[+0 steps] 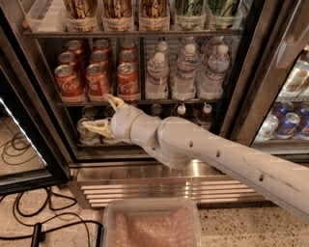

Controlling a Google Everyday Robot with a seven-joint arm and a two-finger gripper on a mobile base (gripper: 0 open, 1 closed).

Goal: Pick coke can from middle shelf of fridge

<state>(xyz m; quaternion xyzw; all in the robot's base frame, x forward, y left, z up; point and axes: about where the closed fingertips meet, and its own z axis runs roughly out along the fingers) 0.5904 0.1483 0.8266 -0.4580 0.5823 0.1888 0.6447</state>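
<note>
Several red coke cans stand on the middle shelf (145, 102) of the fridge (241, 91), with three in the front row (67, 83), (98, 81), (128, 81). My gripper (104, 115) is open and empty. It sits just below and in front of the shelf's front rail, under the middle and right front cans. One fingertip (115, 100) points up at the rail. The other finger (95, 127) points left in front of the lower shelf. My white arm reaches in from the lower right.
Water bottles (186, 72) stand right of the cans. Clear bins with cans (118, 14) sit on the top rack. Small bottles (181, 111) are on the lower shelf. The open door (29, 135) is at the left, cables (19, 149) lie on the floor, and a pink tray (152, 226) sits below.
</note>
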